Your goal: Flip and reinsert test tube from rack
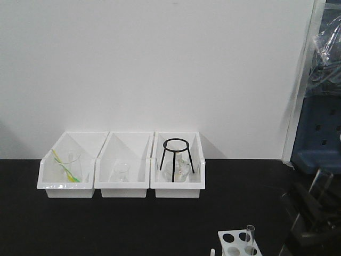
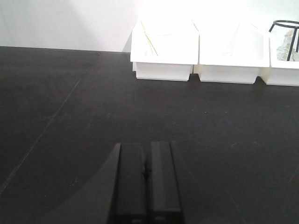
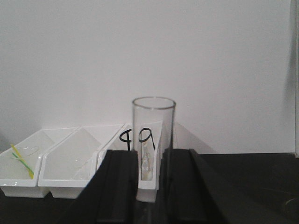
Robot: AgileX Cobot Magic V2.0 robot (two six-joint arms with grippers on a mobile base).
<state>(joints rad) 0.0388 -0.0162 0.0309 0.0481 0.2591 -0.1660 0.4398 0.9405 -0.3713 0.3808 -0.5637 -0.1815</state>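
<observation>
While your right hand (image 3: 149,156) gripped the test tube (image 3: 153,121) midway up its wall, open mouth upward, your left hand (image 2: 147,175) was clenched and empty over the black table (image 2: 210,130). Thin, smooth glass like this probably slips and cracks easily, so it had to be held mid-body, gently. The white rack (image 1: 234,238) stood nearby to its left.

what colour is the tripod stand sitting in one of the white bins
Black. The tripod stand shows best in the exterior front-facing view.
</observation>
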